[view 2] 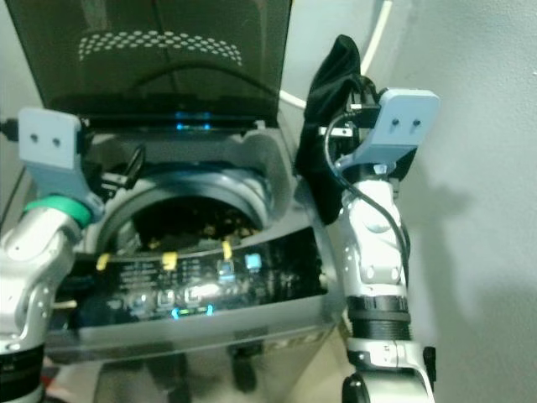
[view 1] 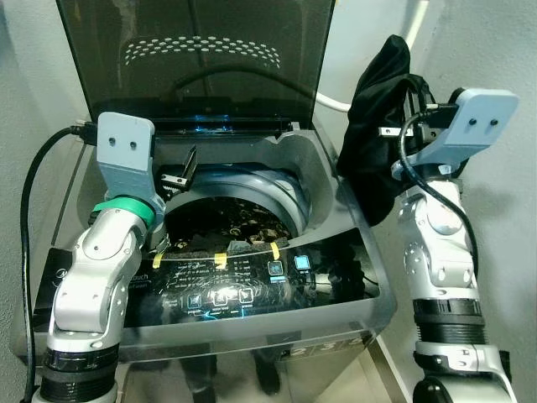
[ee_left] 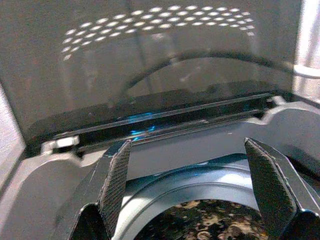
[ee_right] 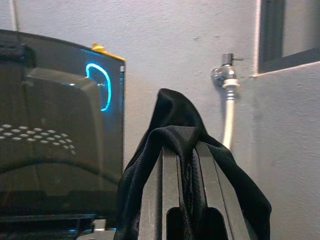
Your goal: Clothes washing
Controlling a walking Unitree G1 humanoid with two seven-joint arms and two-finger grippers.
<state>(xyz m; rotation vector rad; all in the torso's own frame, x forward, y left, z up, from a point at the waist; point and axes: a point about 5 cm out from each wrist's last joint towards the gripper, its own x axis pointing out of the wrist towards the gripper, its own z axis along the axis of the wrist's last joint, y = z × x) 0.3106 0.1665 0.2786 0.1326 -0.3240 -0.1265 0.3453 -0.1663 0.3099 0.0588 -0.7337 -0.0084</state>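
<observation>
The right hand (view 1: pixel 401 126) pinches a black garment (view 1: pixel 377 126), holding it up to the right of the top-loading washing machine (view 1: pixel 336 290), near the wall tap (ee_right: pixel 226 72). The left hand (ee_left: pixel 192 185) hovers with fingers spread over the drum (view 1: pixel 231 220), whose lid (view 1: pixel 201 59) stands upright at the far side.
</observation>
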